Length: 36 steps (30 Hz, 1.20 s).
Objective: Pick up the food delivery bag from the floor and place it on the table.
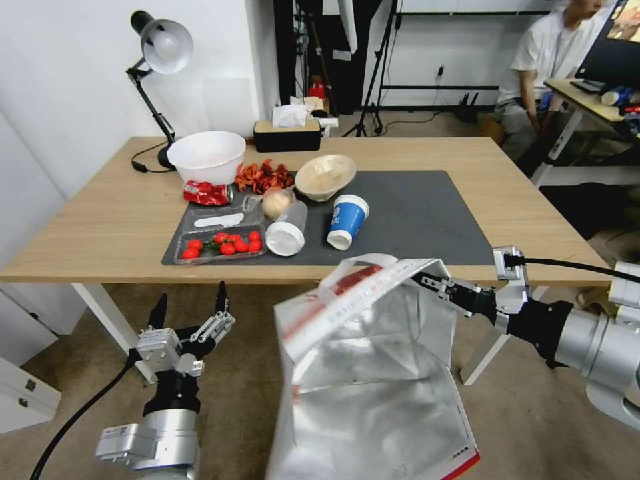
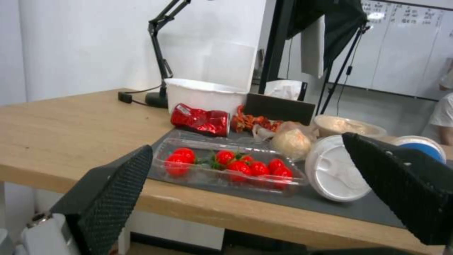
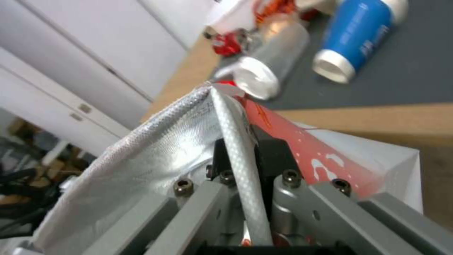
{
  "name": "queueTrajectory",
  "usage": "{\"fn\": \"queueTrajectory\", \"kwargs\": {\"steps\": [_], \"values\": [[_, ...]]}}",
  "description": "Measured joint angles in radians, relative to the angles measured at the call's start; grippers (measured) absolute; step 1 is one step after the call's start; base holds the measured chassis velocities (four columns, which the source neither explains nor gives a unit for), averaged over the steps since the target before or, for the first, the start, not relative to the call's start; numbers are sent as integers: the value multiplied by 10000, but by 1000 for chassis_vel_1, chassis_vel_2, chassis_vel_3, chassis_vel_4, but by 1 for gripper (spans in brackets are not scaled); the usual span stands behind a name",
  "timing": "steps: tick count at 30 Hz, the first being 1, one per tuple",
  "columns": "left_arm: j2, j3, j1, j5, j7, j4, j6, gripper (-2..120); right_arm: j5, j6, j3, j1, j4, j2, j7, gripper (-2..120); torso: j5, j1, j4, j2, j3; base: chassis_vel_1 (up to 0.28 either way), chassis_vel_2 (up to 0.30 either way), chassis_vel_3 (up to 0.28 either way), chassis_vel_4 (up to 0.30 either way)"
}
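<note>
Head view: the right gripper point(image 1: 427, 280) is clamped on the rim of the food delivery bag point(image 1: 373, 373), which hangs just before the table point(image 1: 120, 227) edge, its top about level with the tabletop. The table lies straight ahead of the bag. The left gripper point(image 1: 190, 310) waits spread wide and empty, lower down beside the bag.

White walls and a worn floor frame a cluttered workroom.
Ahead of the left gripper point(image 1: 191, 297), a black desk lamp point(image 1: 157, 60) stands on the light wood table point(image 1: 100, 220) against a plain white wall point(image 1: 67, 80). White cabinets point(image 1: 27, 393) sit low to that gripper's left. Stained grey-brown floor point(image 1: 247, 400) lies beneath it. Far beyond the right gripper point(image 1: 433, 280) stand black light stands point(image 1: 373, 67) and a smaller wooden desk point(image 1: 587, 100).
</note>
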Motion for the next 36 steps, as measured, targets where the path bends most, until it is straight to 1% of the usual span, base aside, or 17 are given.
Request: {"fn": "queueTrajectory", "kwargs": {"steps": [2,5,6,7,10,12,14,16,21,22,26,27,28,30,32,34,36], "values": [[-4,-2,-9,5,-11,0,0,100,0,93,12,39,0,-47,-190,0,0,-1,0,0,-1,0,0,0,0],[-2,-28,-26,7,-29,0,0,100,-5,459,133,121,0,-161,-848,0,0,-2,0,-2,-1,0,0,0,0],[-2,-28,-26,7,-29,0,0,100,-5,459,133,121,0,-161,-848,0,0,-2,0,-2,-1,0,0,0,0],[3,-48,-38,6,-37,0,0,100,6,638,208,141,0,-209,-1156,0,0,-2,-1,-3,-2,0,0,0,0],[6,-64,-47,0,-42,0,0,100,8,817,260,158,0,-238,-1437,0,0,-2,0,-4,-2,0,0,0,0],[15,-77,-51,-6,-47,0,2,100,-13,1363,332,283,0,-259,-1889,0,0,-3,0,-5,-2,0,0,0,0],[21,-79,-50,-7,-47,0,2,100,-7,1499,370,319,0,-265,-1930,0,0,-3,0,-6,-3,0,0,0,0],[49,-86,-50,-11,-48,1,5,100,178,1953,621,412,0,-304,-1990,0,1,-3,-1,-6,-3,0,0,0,0],[68,-88,-39,-14,-48,15,7,100,758,2508,1110,745,0,-472,-1905,0,0,-4,-1,-6,-4,0,0,0,0],[68,-88,-39,-14,-48,15,7,100,758,2508,1110,745,0,-472,-1905,0,0,-4,-1,-6,-4,0,0,0,0],[74,-59,-6,-13,-41,22,8,100,1206,3156,1144,1530,-107,-711,-1365,0,-2,-3,0,-6,-4,0,0,0,0],[74,-59,-6,-13,-41,22,8,100,1206,3156,1144,1530,-107,-711,-1365,0,-2,-3,0,-6,-4,0,0,0,0],[130,-56,5,-17,-11,22,52,100,1210,3294,1060,1713,-303,-760,-1148,0,-2,-4,1,-6,-5,0,0,0,0],[186,-50,6,-18,7,23,100,100,1210,3356,1029,1787,-412,-778,-1042,0,0,-4,2,-7,-4,0,0,0,0],[464,12,-52,-18,64,83,243,100,1185,3591,944,2003,-862,-818,-599,0,1,-4,-2,-8,-4,0,0,0,0],[542,26,-83,-20,67,108,276,100,1183,3652,917,2063,-1004,-819,-477,0,1,-4,-2,-8,-4,0,0,0,0],[678,71,-207,-81,58,206,339,100,1180,3859,848,2214,-1430,-758,-53,0,1,-4,1,-8,-4,0,0,0,0]]}}
